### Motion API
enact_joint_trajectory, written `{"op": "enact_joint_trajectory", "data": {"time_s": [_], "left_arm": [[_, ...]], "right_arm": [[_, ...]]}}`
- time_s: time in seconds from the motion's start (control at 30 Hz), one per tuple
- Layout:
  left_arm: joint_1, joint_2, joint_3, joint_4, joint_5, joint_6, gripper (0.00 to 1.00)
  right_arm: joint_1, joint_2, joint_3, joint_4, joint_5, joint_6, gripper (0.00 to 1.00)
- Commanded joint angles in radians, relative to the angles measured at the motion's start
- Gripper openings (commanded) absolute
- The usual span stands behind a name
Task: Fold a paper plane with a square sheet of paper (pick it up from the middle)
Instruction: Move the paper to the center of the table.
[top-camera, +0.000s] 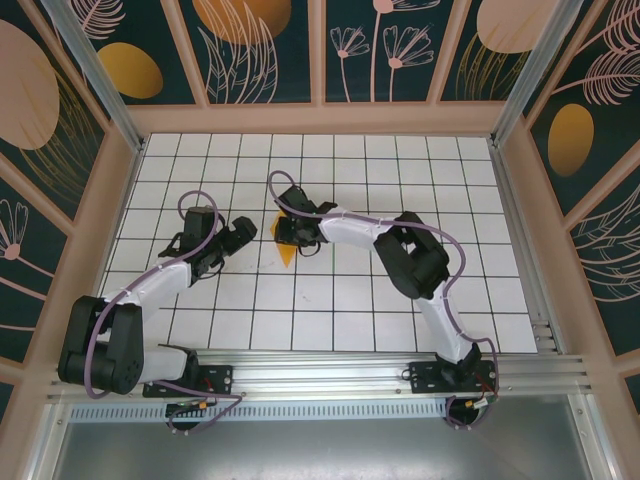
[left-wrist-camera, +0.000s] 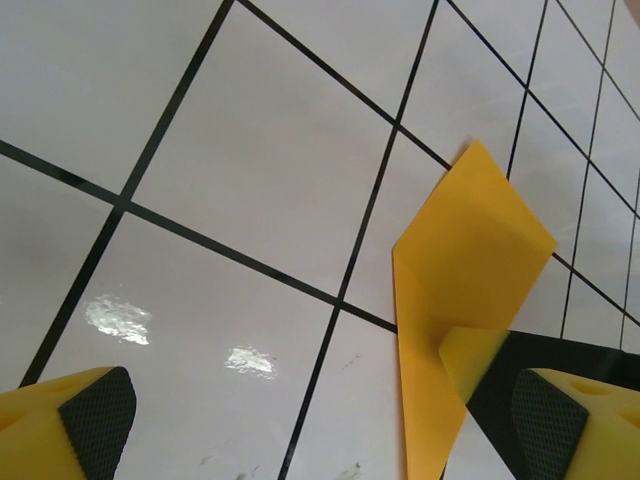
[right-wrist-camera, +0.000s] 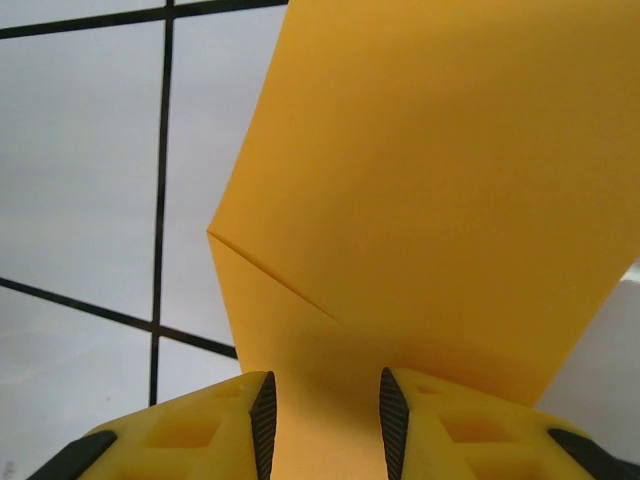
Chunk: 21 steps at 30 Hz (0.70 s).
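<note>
Two arms: left tool (top-camera: 247, 232) and right tool (top-camera: 291, 236) close together near the middle of the white tiled surface (top-camera: 400, 180).
Left tool: jaws spread wide, low over the tiles, bare tile between its pads (left-wrist-camera: 95, 410).
Right tool: jaws narrowed with a gap showing, pads (right-wrist-camera: 263, 420) astride the paper; contact unclear, possibly brushing it.
Paper: orange-yellow sheet of paper (top-camera: 285, 250), folded, one flap raised; mid-surface under the right tool, just beside the left tool.

No legible text, label, brand, number or sign on any surface here.
</note>
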Motion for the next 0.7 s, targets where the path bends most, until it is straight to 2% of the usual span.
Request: {"op": "enact_joint_trajectory", "data": {"time_s": [0.0, 0.2, 0.37, 0.53, 0.67], "left_arm": [[0.007, 0.019, 0.005, 0.046, 0.047, -0.004, 0.98], [0.007, 0.048, 0.007, 0.089, 0.139, 0.012, 0.97], [0.007, 0.068, 0.010, 0.122, 0.226, 0.032, 0.96], [0.001, 0.104, 0.002, 0.183, 0.318, 0.026, 0.89], [-0.037, 0.135, 0.018, 0.233, 0.376, 0.024, 0.80]], "right_arm": [[-0.010, 0.009, -0.026, -0.016, -0.024, -0.049, 0.35], [-0.014, -0.012, -0.084, -0.001, -0.081, -0.156, 0.33], [-0.035, -0.100, -0.242, 0.041, -0.183, -0.339, 0.32], [-0.075, -0.232, -0.437, 0.062, -0.310, -0.573, 0.33], [-0.099, -0.311, -0.504, 0.067, -0.380, -0.666, 0.33]]}}
